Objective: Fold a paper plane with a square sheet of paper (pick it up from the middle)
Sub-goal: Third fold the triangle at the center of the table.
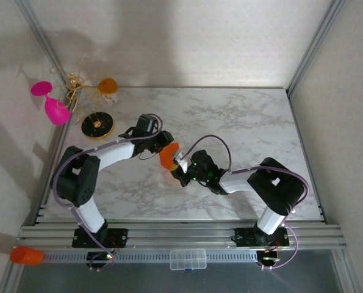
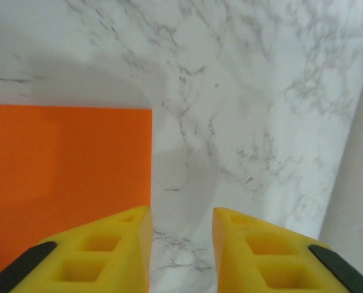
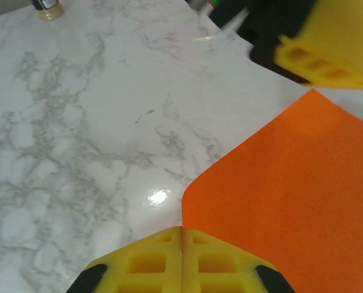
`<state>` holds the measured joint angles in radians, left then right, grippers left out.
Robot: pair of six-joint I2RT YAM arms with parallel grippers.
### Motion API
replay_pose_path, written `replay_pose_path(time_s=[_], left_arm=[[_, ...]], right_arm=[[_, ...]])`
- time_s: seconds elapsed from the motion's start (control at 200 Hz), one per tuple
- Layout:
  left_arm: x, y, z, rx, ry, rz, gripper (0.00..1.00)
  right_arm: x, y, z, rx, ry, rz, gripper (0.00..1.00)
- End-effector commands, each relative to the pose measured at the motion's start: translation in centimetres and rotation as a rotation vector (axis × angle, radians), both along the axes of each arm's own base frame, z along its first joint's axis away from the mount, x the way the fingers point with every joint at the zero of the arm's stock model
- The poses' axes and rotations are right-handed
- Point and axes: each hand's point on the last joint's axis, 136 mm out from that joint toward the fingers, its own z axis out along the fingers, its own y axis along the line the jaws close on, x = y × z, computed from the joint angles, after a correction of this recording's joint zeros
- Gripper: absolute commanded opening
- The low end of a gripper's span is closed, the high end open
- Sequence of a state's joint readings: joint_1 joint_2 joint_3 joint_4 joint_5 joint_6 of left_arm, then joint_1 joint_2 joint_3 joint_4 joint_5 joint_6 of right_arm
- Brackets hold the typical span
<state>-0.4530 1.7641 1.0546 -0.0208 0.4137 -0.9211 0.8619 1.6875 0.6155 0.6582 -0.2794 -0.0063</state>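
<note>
The right jaws are clenched, fingers [image 3: 150, 262] pressed together. The edge of the square sheet of paper [image 3: 291, 183] runs straight into the seam between them, so they appear to be pinching that edge. From the tips the orange sheet spreads up and to the right, bowed rather than flat.

The left jaws stand released, with bare marble worktop [image 2: 242, 110] showing in the gap and nothing between them. The sheet lies to the left of that gap, its straight side lining up with the inner edge of the left-hand finger [image 2: 102, 256].

From above, both jaws meet at the sheet mid-worktop. I judge this an early fold — no plane shape yet. Next, the pinched edge needs carrying across to meet the opposite side, while the left jaws press down to pin the sheet — otherwise it may slide.
</note>
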Motion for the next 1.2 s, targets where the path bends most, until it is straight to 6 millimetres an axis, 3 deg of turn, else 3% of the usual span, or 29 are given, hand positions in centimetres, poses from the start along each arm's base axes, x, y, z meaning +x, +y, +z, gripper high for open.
replay_pose_path(time_s=[0.0,0.35,0.541,0.896,1.196], left_arm=[[-0.9,-0.3,-3.4,0.102,0.069,-0.051,0.27],[-1.9,0.1,-7.7,0.262,0.151,-0.095,0.14],[-2.6,0.6,-9.3,0.318,0.183,-0.11,0.09],[-3.0,0.3,-9.6,0.317,0.185,-0.152,0.06],[-3.1,0.1,-9.5,0.308,0.183,-0.155,0.04]], right_arm=[[-1.1,0.8,0.7,0.056,0.121,0.01,0.0],[-1.4,0.9,-0.8,0.027,0.205,-0.004,0.0],[0.8,0.0,-1.9,-0.032,0.224,-0.137,0.0],[4.2,-1.3,-3.6,-0.12,0.226,-0.305,0.0],[5.1,-1.7,-4.3,-0.138,0.241,-0.354,0.0]])
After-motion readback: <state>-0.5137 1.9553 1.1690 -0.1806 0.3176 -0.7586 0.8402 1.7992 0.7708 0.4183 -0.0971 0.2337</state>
